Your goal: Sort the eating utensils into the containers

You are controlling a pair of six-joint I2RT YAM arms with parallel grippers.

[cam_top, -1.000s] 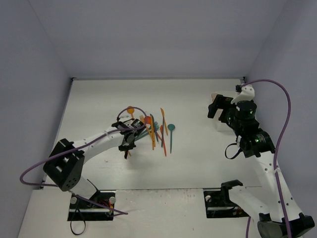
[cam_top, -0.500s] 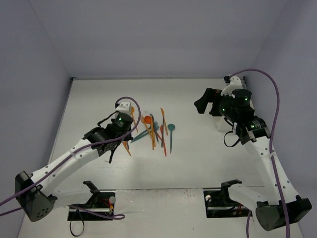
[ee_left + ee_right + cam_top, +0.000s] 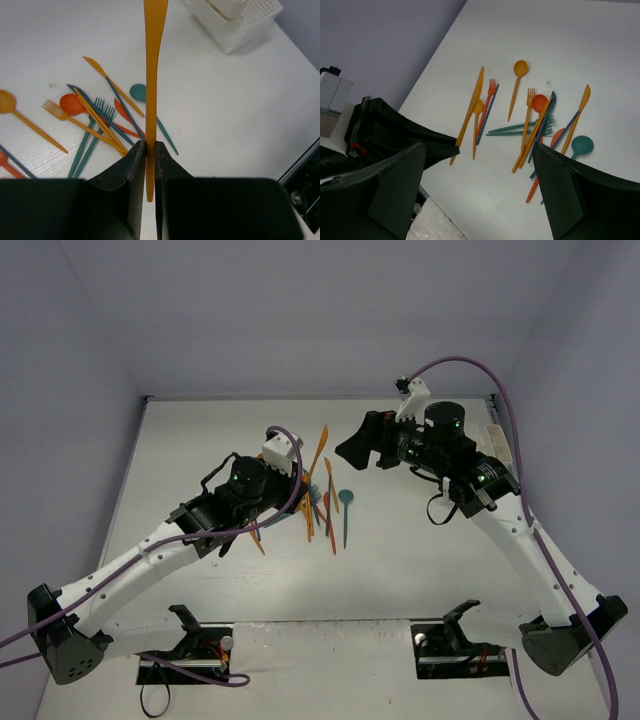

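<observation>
the left gripper (image 3: 150,146) is clamped on an orange knife (image 3: 152,75). it pinches the knife near the narrow handle end, and the blade runs straight out ahead of the fingers and off the top edge of the left wrist view. the knife is held up off the white table (image 3: 240,115), over the near side of the heap. its far end angles towards the right gripper (image 3: 362,448).

the right gripper's two fingers stand wide apart with nothing between them. it hangs above the table just right of the raised knife, its camera looking down on the heap.

the other utensils lie flat in a loose, overlapping heap mid-table. among them are a teal spoon (image 3: 139,91), a red-orange spoon (image 3: 72,104), an orange fork (image 3: 55,107), two teal forks (image 3: 100,109) and a second orange knife (image 3: 96,66). an orange spoon (image 3: 6,100) lies a little apart from them.

the white holder (image 3: 225,35) stands towards the far right of the table, well apart from the heap. the right arm partly hides it in the top view, and what its compartments hold cannot be told.
</observation>
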